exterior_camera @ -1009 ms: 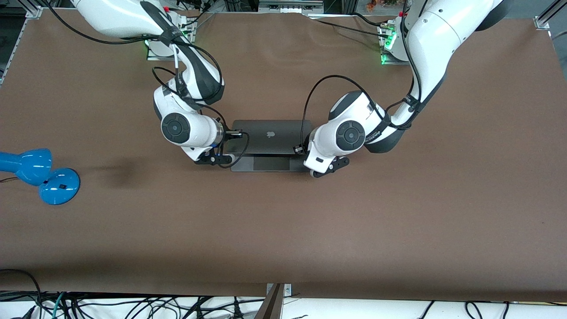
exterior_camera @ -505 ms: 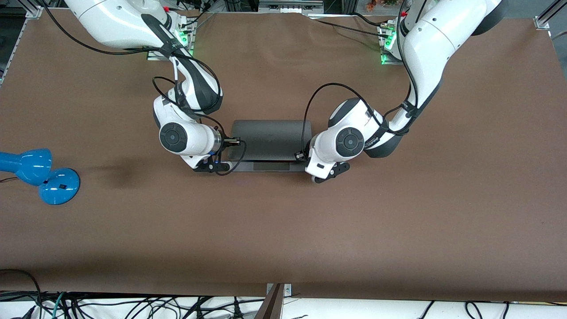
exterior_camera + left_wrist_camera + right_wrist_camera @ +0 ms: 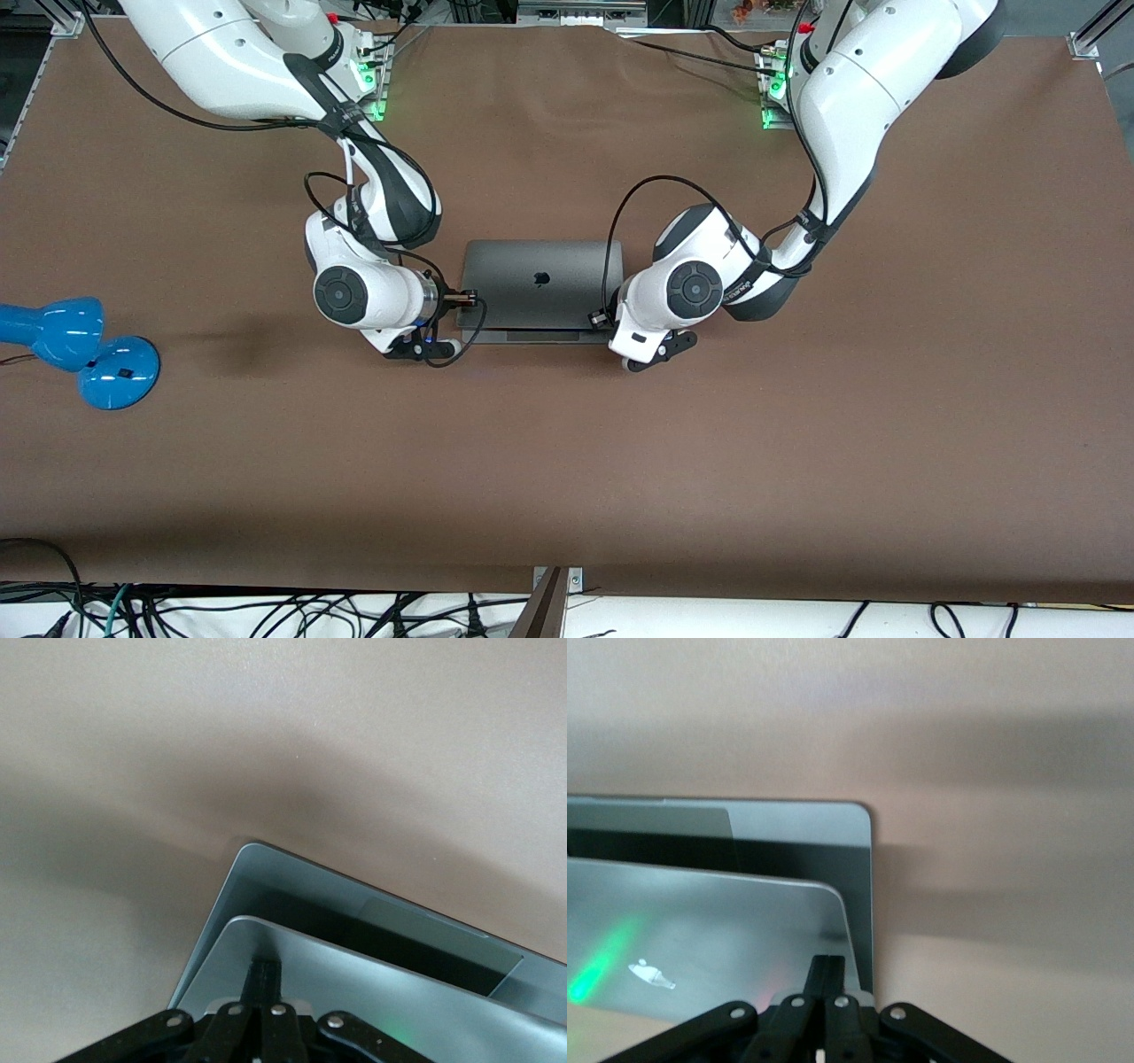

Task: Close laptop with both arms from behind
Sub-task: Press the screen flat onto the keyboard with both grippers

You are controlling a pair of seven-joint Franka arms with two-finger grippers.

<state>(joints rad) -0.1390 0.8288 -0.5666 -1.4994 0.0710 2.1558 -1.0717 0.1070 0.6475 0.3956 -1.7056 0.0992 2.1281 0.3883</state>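
Brown table (image 3: 567, 461): one laptop (image 3: 540, 279), two closed grippers (image 3: 467, 299) (image 3: 599, 315) pressing its lid.

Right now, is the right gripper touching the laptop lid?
Touching. In the right wrist view the shut fingers of the right gripper press flat against the lid of the laptop near its corner, with no gap visible; the lid is not yet fully down.

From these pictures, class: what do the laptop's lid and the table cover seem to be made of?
The laptop lid looks like matte grey metal, likely aluminium: in the right wrist view it softly reflects green light. The table cover seems brown cloth or paper; faint wrinkles show near the arms' bases.
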